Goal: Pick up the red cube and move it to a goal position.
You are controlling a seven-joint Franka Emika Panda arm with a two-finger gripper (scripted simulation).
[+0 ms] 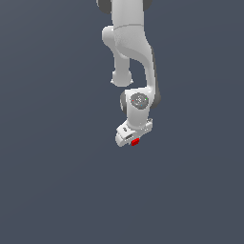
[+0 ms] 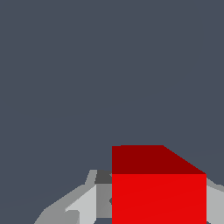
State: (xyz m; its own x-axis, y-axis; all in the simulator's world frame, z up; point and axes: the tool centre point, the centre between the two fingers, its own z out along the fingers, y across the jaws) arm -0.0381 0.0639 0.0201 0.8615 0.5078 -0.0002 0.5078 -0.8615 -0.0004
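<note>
The red cube (image 1: 136, 142) sits between the fingers of my white gripper (image 1: 134, 141), at the end of the down-pointing arm in the middle of the exterior view. In the wrist view the red cube (image 2: 158, 192) fills the space between the two grey fingers (image 2: 87, 204), which press on its two sides. My gripper is shut on the cube. Whether the cube rests on the ground or hangs above it I cannot tell. The goal position does not show in either view.
A plain dark grey-blue ground (image 1: 57, 181) lies all around the arm. The white arm links (image 1: 131, 52) rise above the gripper toward the exterior view's top.
</note>
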